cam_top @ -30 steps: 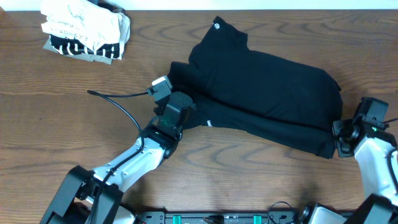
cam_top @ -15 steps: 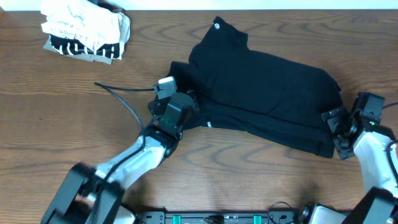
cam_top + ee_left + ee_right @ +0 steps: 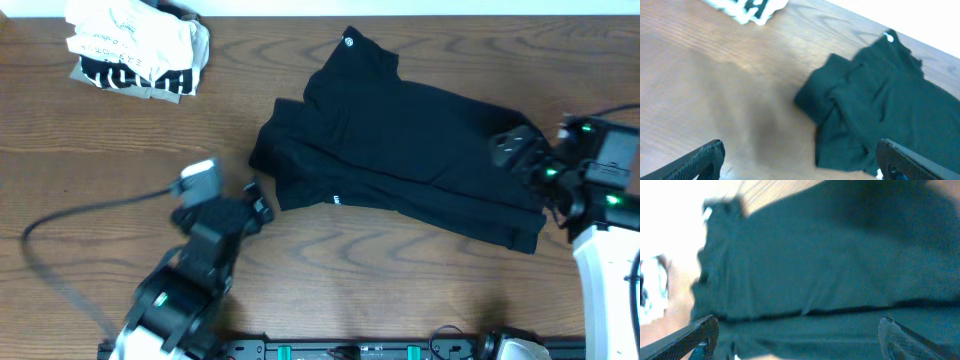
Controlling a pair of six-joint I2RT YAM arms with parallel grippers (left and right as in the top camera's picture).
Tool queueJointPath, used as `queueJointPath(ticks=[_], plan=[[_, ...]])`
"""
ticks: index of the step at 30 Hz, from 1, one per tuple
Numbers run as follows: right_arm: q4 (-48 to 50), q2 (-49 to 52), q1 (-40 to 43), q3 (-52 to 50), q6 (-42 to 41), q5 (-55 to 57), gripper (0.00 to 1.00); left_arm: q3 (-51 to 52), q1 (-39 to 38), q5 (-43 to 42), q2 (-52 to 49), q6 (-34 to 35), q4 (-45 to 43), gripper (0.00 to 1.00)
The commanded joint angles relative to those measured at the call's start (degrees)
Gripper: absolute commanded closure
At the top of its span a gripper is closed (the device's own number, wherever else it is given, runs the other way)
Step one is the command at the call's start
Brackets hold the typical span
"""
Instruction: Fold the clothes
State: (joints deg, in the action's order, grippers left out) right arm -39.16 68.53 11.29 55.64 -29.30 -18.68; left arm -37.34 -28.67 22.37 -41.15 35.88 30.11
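Note:
The clothes are one black shirt [image 3: 410, 160], lying folded lengthwise across the middle and right of the table, with a tiny white mark at its lower edge. My left gripper [image 3: 257, 200] stands open over bare wood, just off the shirt's left end and apart from it. In the left wrist view the shirt [image 3: 880, 100] lies ahead and to the right of the open left gripper [image 3: 800, 150]. My right gripper [image 3: 520, 155] hangs open above the shirt's right end with nothing in it. The right wrist view shows the shirt [image 3: 830, 255] filling the frame beneath the open right gripper [image 3: 797, 327].
A white folded bundle with black lettering [image 3: 135, 50] sits at the far left corner, and its edge [image 3: 747, 7] shows in the left wrist view. The left arm's black cable [image 3: 60, 240] loops over the wood at the front left. The table's back edge runs just behind the shirt's collar.
Both grippers have opened and let go of the shirt. The left arm has drawn back towards the front left, off the cloth. The right gripper has lifted and shifted over the shirt's right end.

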Motion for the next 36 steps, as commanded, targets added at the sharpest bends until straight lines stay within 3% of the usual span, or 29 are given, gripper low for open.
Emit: queueJointPath(ticks=[1,5,10,16,20,27,36], plan=[[0.7,0.5,-7.5,0.9,5.1,-2.4,0.01,-0.3,1.8,0.6,6.5,7.6,7.5,0.02],[2.1,2.8,-19.4,2.3,6.3,1.3,0.01,-0.3,3.7,0.3,13.7,14.3,16.9,0.02],[2.1,9.3,-34.8,7.5,7.3,12.3,0.01,-0.3,3.7,-5.0,18.6,14.1,20.5,0.02],[1.0,21.2,-45.9,17.2,11.4,21.0,0.01,-0.3,3.7,-6.1,18.8,14.2,24.4,0.02],[-1.7,29.9,-49.0,24.2,17.1,24.9,0.01,-0.3,3.7,-7.2,18.8,14.5,28.1,0.02],[-1.6,40.7,-50.5,31.6,21.7,25.7,0.01,-0.3,3.8,-6.3,18.8,23.3,33.8,0.02],[-0.2,44.3,-55.6,33.1,25.9,26.4,0.01,-0.3,3.7,-3.5,18.8,24.4,37.4,0.02]])
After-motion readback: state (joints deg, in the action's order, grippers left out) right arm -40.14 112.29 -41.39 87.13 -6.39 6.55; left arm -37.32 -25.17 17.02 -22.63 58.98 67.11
